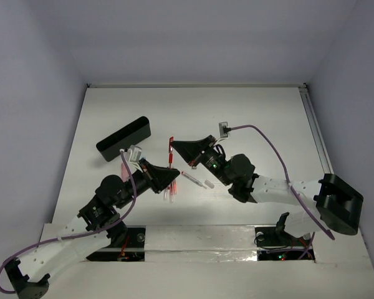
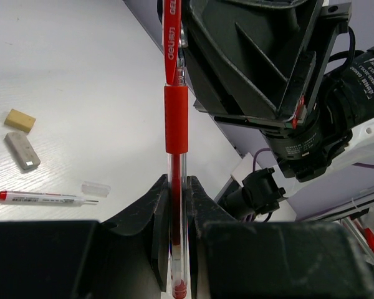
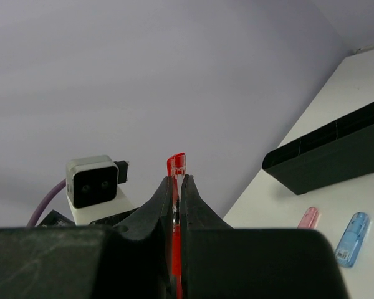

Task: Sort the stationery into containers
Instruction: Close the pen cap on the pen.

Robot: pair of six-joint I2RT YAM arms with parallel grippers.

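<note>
A red pen (image 1: 171, 156) is held at both ends above the table. My left gripper (image 1: 173, 180) is shut on its clear lower barrel, seen between the pads in the left wrist view (image 2: 176, 187). My right gripper (image 1: 174, 146) is shut on the cap end, whose red clip (image 3: 176, 165) sticks out past the fingertips. The long black box (image 1: 123, 138) lies at the back left, also in the right wrist view (image 3: 336, 152). A pink capsule (image 3: 308, 217) and a blue capsule (image 3: 351, 230) lie on the table near it.
A white pen with a red tip (image 2: 47, 198) and a clear cap (image 2: 95, 188) lie on the table, also seen from above (image 1: 193, 179). A beige eraser (image 2: 20, 120) and a grey-white eraser (image 2: 22, 151) lie beyond them. A black blocky object (image 1: 340, 202) sits at the right edge.
</note>
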